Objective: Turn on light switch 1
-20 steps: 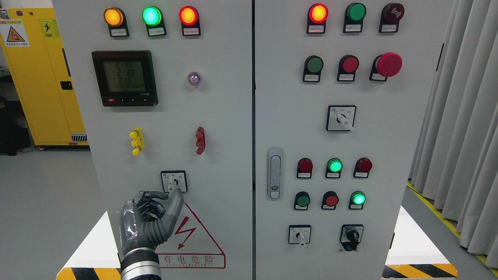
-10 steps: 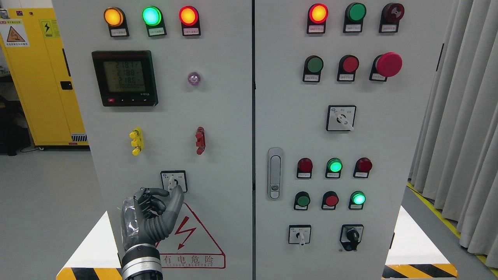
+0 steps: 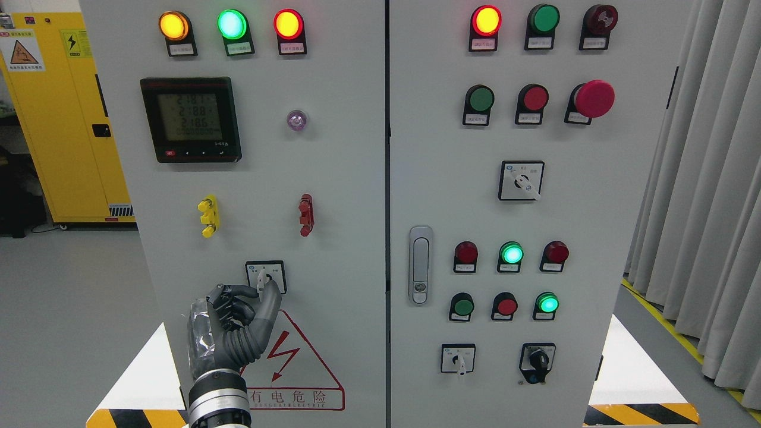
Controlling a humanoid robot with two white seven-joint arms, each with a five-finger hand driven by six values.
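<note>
Reaching up to the rotary switch (image 3: 265, 277) low on the left cabinet door (image 3: 339, 178), the left hand (image 3: 235, 330) has its thumb and forefinger at the white knob.

The hand comes from the bottom edge, left of the middle, and its other fingers (image 3: 229, 309) are curled into the palm. Thumb tip and forefinger tip meet at the lower end of the knob (a firm pinch or only a touch, I cannot tell). The switch sits in a black square frame, above the red warning triangle (image 3: 291, 351) and below the yellow terminal (image 3: 208, 216) and red terminal (image 3: 305, 214). The right hand does not show.
</note>
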